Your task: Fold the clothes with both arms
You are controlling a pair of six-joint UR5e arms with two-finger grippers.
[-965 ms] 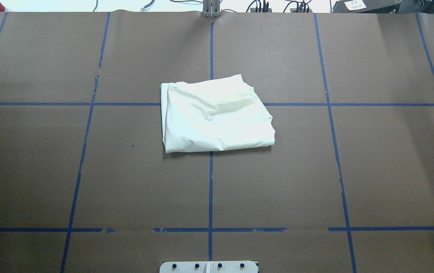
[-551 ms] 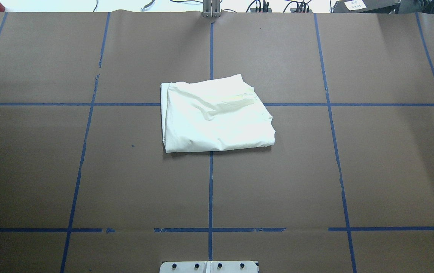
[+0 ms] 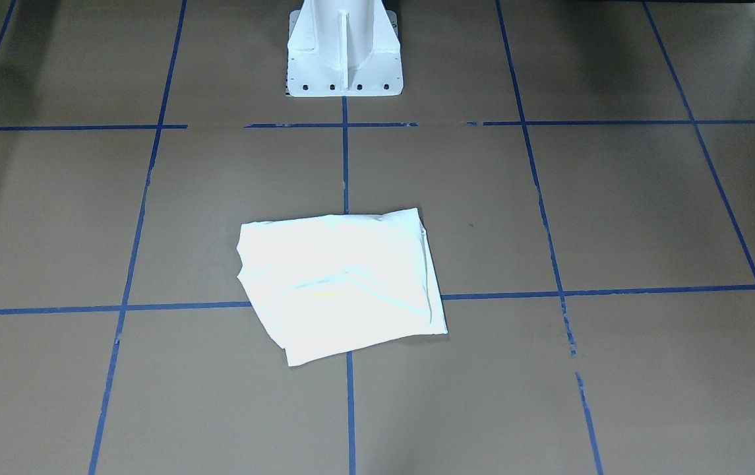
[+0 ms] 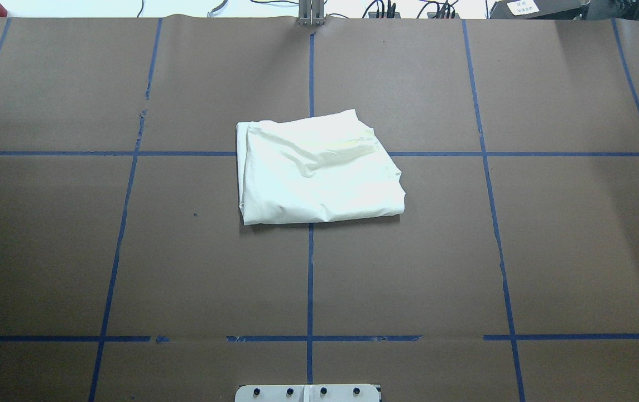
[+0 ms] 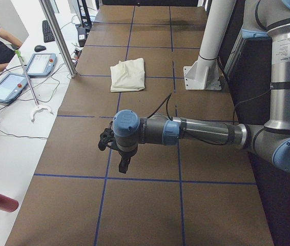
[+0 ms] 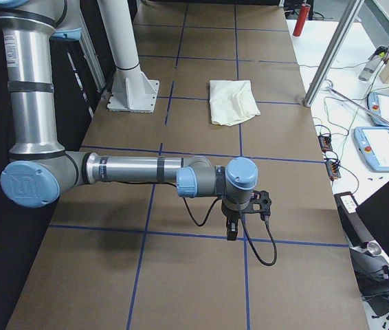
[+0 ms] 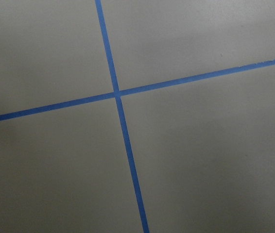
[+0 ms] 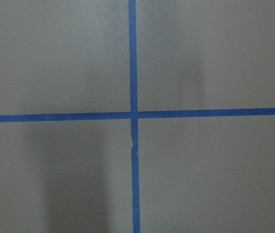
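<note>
Cream-white T-shirt [image 4: 319, 170] is seen folded compactly at the middle of the surface [image 4: 129, 251], well apart from the left hand [image 5: 124, 165] and right hand [image 6: 231, 231], whose opening cannot be told; folding is judged finished, nothing beyond parking being called for.

Light even and diffuse, all views sharp. White shirt [image 3: 341, 284] blown out in front-facing and overhead views, folds washed out; thin shadow under its near edge. The tabletop [image 3: 614, 211] darkens at front-facing top corners. Soft shadow patch in right wrist view.
</note>
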